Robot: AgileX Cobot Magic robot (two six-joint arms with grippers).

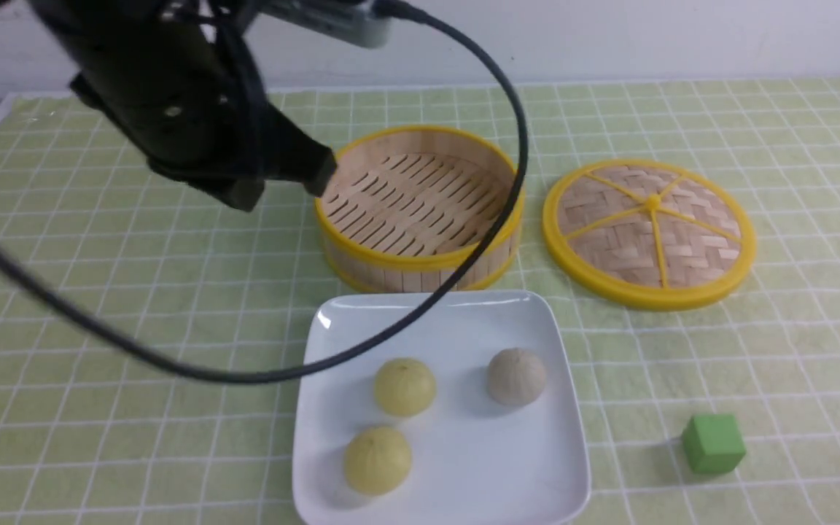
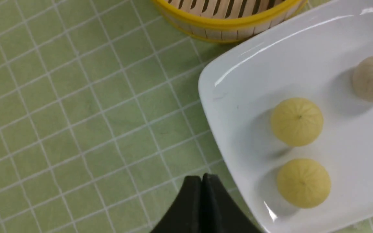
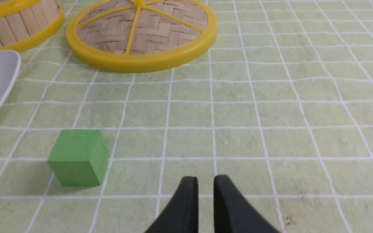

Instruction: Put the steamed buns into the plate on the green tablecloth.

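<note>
Buns, probably light, soft and easily dented, want a gentle hold around their middles: two yellow ones (image 1: 378, 461) and a beige one (image 1: 517, 377) sit on the plate (image 1: 438, 503). The left gripper (image 2: 202, 176) is pressed together; the right gripper's (image 3: 206, 179) fingers stand slightly apart, with nothing between them.

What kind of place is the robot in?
Maybe a pretend kitchen or a robot practice table: a round bamboo steamer basket and three small round buns on a white square plate look kitchen-like, beside a plain green cube.
</note>
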